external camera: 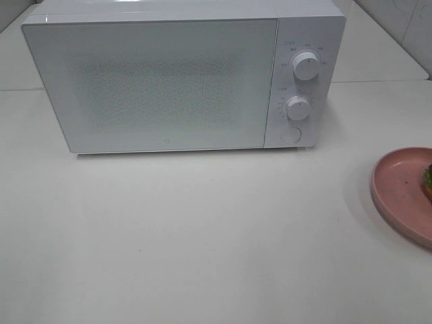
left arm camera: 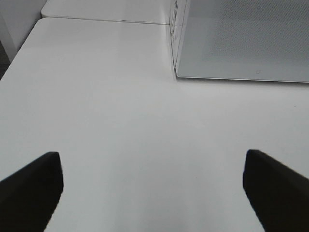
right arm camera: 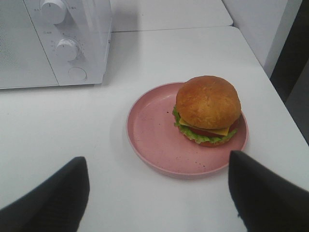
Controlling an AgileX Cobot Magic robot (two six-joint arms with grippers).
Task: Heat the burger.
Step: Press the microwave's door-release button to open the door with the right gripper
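While the high camera looks down, the white microwave (external camera: 169,81) fills the 12 o'clock part of the table (external camera: 202,256), its door shut. At the door's lower edge sits a tiny grey mark (external camera: 166,143), too small for me to read. On the panel at the microwave's 3 o'clock side are an upper knob (external camera: 306,66), a lower knob (external camera: 297,106) and a round button (external camera: 291,134) under them. Grey printing rings both knobs, but I cannot make out a single character. At 3 o'clock, cut by the picture's edge, lies the pink plate (external camera: 398,185), and only a sliver of the burger (external camera: 428,179) shows on it. Neither of my tools is seen here.

From my left wrist, my left tool (left arm camera: 150,159) stands with its dark fingers (left arm camera: 34,186) wide apart and nothing between them, over bare table. The microwave's near corner and speckled door lie beyond, with the same small mark on the door, again unreadable.

From my right wrist, my right tool (right arm camera: 157,162) is likewise spread, gripping nothing. The plate (right arm camera: 154,130) lies just beyond the gap between its fingers (right arm camera: 263,193). The burger (right arm camera: 207,104) rests upright on the plate, on the side away from the microwave, with a golden bun, yellow cheese and green lettuce. The knob panel is near the plate; its faint lettering stays too blurred to read.
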